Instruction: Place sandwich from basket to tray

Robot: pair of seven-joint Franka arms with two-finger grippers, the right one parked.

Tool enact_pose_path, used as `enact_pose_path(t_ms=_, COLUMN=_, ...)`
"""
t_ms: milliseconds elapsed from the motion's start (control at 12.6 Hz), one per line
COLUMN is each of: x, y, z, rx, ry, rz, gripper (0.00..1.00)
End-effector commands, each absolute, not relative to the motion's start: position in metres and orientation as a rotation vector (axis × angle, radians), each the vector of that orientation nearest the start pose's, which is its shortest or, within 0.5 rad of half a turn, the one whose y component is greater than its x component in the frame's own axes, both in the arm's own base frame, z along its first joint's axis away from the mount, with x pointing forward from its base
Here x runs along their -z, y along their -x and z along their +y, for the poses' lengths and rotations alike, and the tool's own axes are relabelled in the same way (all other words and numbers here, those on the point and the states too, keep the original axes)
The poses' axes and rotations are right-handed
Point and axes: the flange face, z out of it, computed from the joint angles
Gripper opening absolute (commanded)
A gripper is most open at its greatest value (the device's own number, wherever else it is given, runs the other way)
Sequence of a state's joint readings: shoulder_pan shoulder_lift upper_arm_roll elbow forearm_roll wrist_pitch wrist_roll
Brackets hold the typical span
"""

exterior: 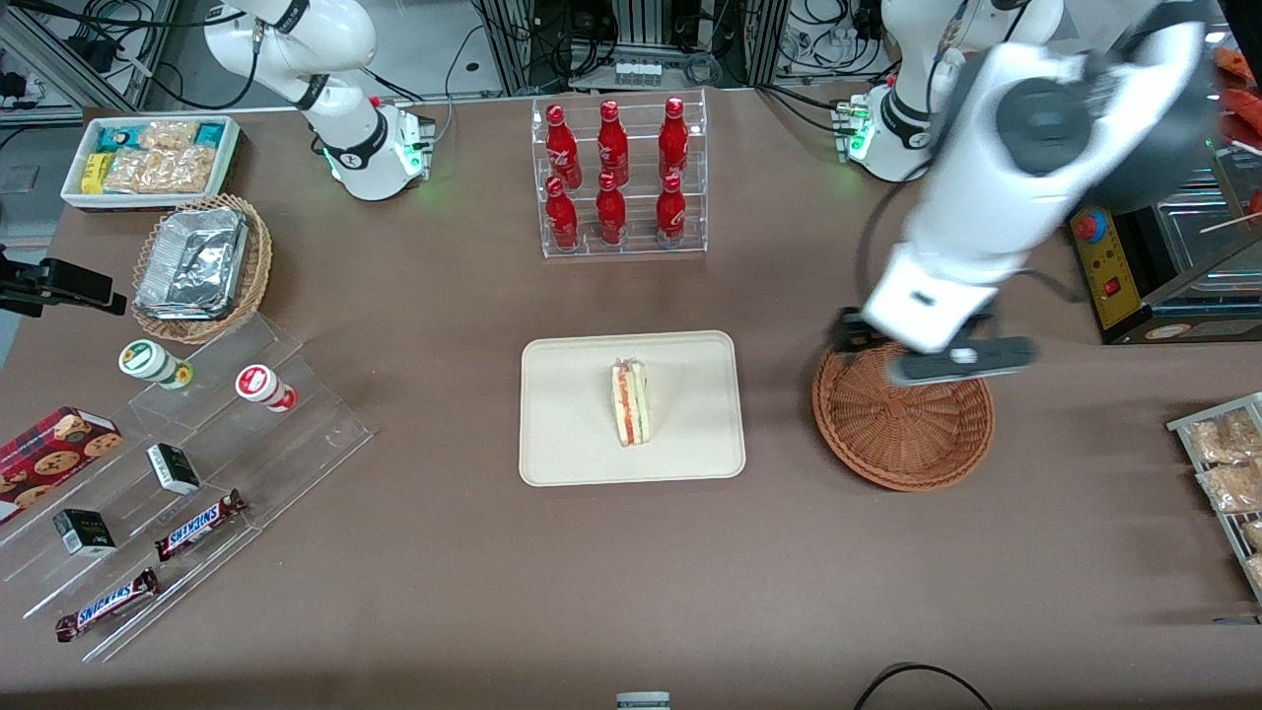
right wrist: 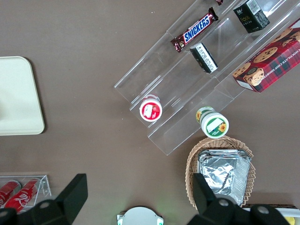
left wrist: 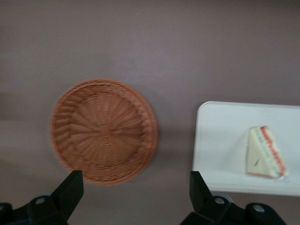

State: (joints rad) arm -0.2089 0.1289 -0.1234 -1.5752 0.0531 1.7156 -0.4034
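Sandwich (exterior: pixel 630 402) rests mid-tray (exterior: pixel 562 463), delivered; pincer (exterior: pixel 932 357), released and empty, hangs above the empty basket's (exterior: pixel 902 449) twelve-o'clock rim.

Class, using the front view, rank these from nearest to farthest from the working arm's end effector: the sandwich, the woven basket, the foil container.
1. Basket: directly beneath the end effector, which hangs open above its rim.
2. Sandwich: on the tray, mid-table.
3. Foil container: in a tan wicker basket, toward the parked arm's end.
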Motion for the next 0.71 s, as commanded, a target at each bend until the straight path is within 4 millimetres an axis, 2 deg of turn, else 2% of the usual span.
enact_pose_path(t_ms=0, x=-0.586, y=-0.554, z=-0.128, rx=-0.02, ry=3.111, rz=0.027, gripper=1.0)
enact_pose_path(t_ms=317, x=-0.605, y=-0.535, z=-0.054, rx=-0.058, ry=3.094, rz=0.227, gripper=1.0)
enact_pose_path(t_ms=475, x=-0.608, y=-0.539, z=-0.034, rx=-0.046, ry=3.098, rz=0.211, gripper=1.0)
enact_pose_path(t_ms=634, x=-0.607, y=-0.546, z=-0.027, rx=-0.031, ry=3.103, rz=0.192, gripper=1.0)
